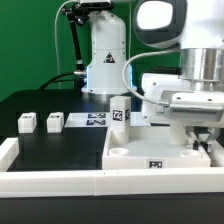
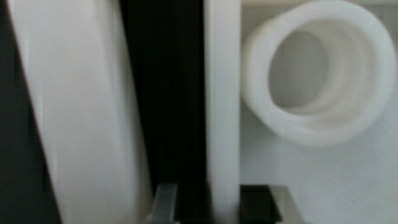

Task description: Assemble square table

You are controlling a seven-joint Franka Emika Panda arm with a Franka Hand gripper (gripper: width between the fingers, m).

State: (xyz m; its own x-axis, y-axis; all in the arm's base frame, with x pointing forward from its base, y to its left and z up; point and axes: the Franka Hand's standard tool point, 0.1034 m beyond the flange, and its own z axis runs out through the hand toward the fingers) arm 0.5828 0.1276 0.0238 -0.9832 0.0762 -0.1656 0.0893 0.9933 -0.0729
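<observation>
The square table top [image 1: 150, 150] lies flat on the black table, against the front border rail. My gripper [image 1: 205, 143] is down at its edge on the exterior view's right. In the wrist view my gripper [image 2: 217, 205] straddles the top's raised rim [image 2: 222, 90]. Both fingers are closed on the rim. A round corner socket [image 2: 320, 80] lies just inside the rim. Two legs [image 1: 27, 122] [image 1: 54, 122] sit loose at the left. A third leg [image 1: 119, 111] stands by the top's far corner.
The marker board [image 1: 90, 120] lies to the right of the loose legs. The low white border rail [image 1: 60, 178] runs along the front and the left. The robot's base [image 1: 105, 60] stands at the back. A wide white band [image 2: 71, 110] lies just outside the rim in the wrist view.
</observation>
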